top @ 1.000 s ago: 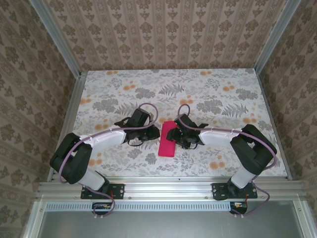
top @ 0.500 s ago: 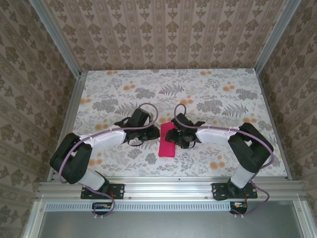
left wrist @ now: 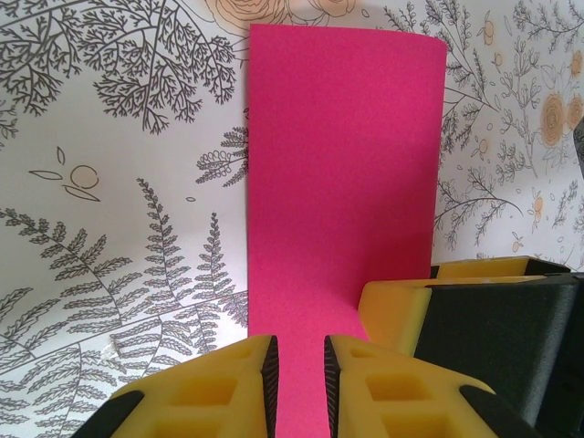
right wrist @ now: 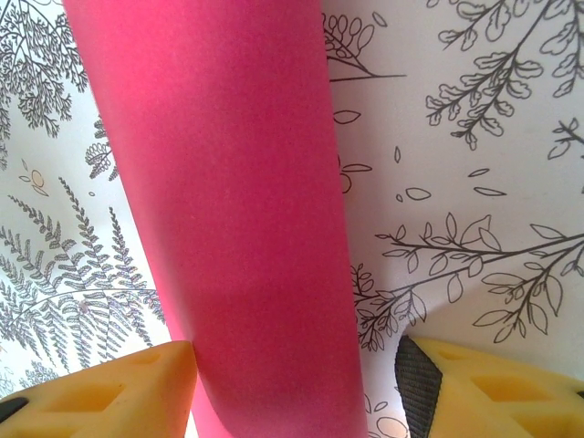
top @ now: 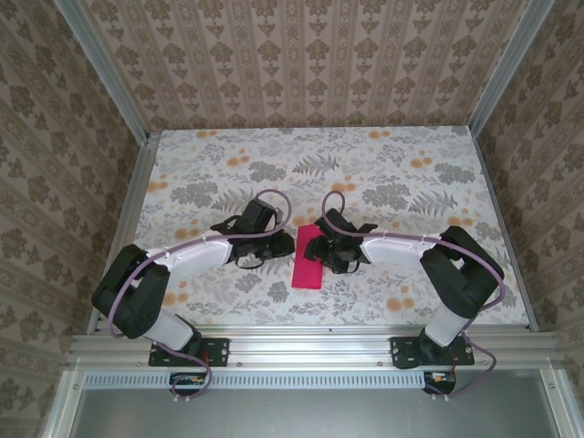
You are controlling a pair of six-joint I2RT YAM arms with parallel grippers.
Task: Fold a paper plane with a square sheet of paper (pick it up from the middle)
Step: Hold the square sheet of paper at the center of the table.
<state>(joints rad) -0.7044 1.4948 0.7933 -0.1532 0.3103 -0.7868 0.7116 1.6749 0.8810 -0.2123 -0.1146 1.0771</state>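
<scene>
Top external view: the pink sheet of paper (top: 307, 258), folded into a narrow strip, lay on the flower-print surface (top: 383, 182) between the left hand (top: 281, 245) and the right hand (top: 321, 248). From the left wrist, that hand's fingers (left wrist: 246, 383) stood nearly together with pink showing in the slit; I couldn't tell whether they clamped it. From the right wrist, the fingers (right wrist: 100, 388) stood apart either side of the strip, which bulged upward.
</scene>
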